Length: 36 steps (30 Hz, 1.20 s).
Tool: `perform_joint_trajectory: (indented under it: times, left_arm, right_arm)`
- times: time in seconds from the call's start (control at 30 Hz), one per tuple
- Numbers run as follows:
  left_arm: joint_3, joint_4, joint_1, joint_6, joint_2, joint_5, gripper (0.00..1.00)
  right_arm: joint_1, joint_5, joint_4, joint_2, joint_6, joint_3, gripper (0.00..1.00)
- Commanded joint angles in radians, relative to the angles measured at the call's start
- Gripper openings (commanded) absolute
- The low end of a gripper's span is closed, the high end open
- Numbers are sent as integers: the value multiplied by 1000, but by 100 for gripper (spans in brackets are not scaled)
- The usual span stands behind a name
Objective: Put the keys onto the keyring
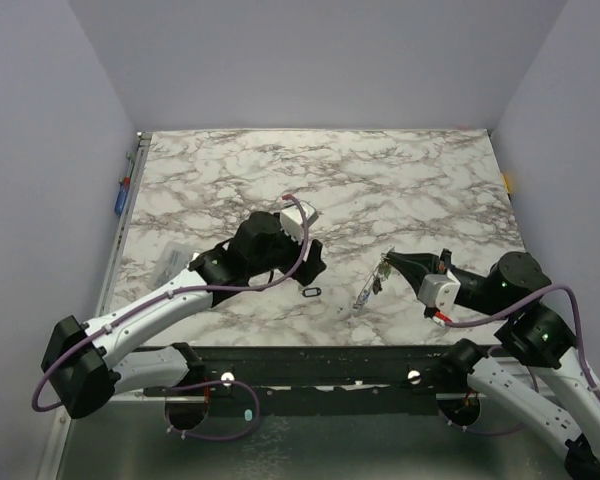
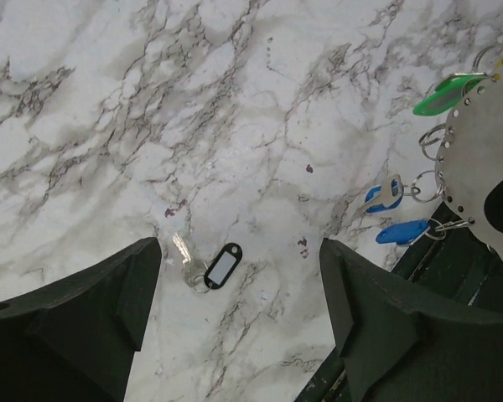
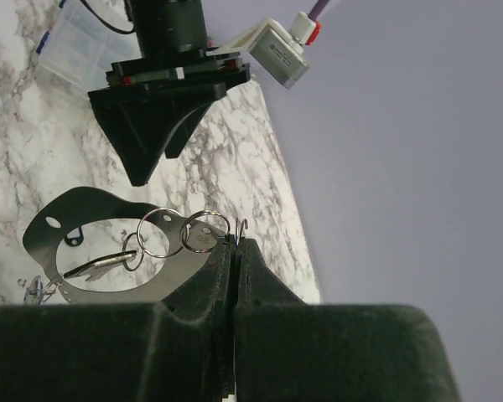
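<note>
My right gripper (image 1: 390,263) is shut (image 3: 235,244) on the edge of a flat silvery keyring plate (image 3: 174,266) with holes round its rim, and holds it above the table. Split rings (image 3: 159,232) hang from the plate with keys on blue (image 2: 402,230) and green (image 2: 448,92) tags. One loose silvery key (image 2: 183,251) with a black oval tag (image 2: 222,265) lies on the marble; it is the dark oval in the top view (image 1: 313,292). My left gripper (image 1: 312,265) is open and empty (image 2: 240,244) well above that key. No separate dark wire loop shows.
A clear plastic box (image 1: 170,262) lies at the left of the marble table (image 1: 380,180), beside my left arm. The table's front edge with its black rail (image 1: 310,360) is close to the loose key. Small coloured items sit at the left edge (image 1: 122,195) and the right edge (image 1: 508,182).
</note>
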Motion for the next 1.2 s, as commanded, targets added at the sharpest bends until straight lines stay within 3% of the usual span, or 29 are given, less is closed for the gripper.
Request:
perform_joint_trajectory:
  times: [0.0, 0.23, 0.57, 0.77, 1.17]
  left_arm:
    - [75, -118, 2, -133, 66, -72, 81]
    - [123, -236, -1, -267, 152, -176, 76]
    - [133, -306, -4, -313, 170, -268, 71]
    - [193, -452, -44, -572, 254, -417, 67]
    - [176, -414, -90, -959, 263, -529, 69]
  right_arm:
    - [1, 9, -51, -3, -3, 12, 1]
    - [1, 48, -29, -62, 66, -51, 1]
    - [1, 62, -11, -103, 140, -93, 1]
    - [1, 77, -9, -141, 183, -118, 1]
    - [1, 81, -10, -165, 201, -145, 1]
